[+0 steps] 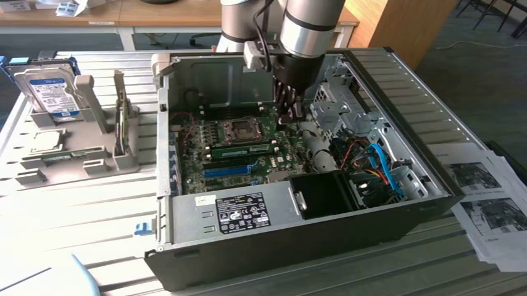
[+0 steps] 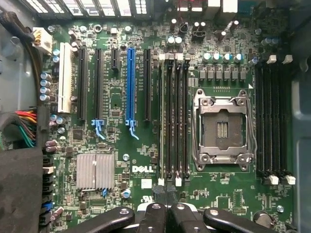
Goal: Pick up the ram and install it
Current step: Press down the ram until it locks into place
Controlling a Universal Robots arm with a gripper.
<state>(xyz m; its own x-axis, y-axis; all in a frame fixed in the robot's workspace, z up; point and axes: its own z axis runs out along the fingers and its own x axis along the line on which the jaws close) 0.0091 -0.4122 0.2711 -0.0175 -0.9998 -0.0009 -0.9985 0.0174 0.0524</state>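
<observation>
The ram (image 1: 243, 148) is a thin green stick standing on edge in a memory slot of the motherboard (image 1: 247, 163), beside the CPU socket (image 1: 239, 129), inside the open computer case (image 1: 313, 216). In the wrist view it shows edge-on as a pale strip (image 2: 163, 116) in the outermost of the black slots. My gripper (image 1: 287, 114) reaches down into the case from above and is shut, with nothing between its fingers. In the wrist view my gripper (image 2: 165, 190) hangs over the near end of those slots. Whether it touches the ram I cannot tell.
A silver hard drive (image 1: 48, 92) stands in a grey fixture (image 1: 91, 154) at the exterior view's left. Printed sheets (image 1: 485, 197) lie at the right. Inside the case are a drive cage (image 1: 337, 105), loose cables (image 1: 374, 166) and a long blue slot (image 2: 130, 82).
</observation>
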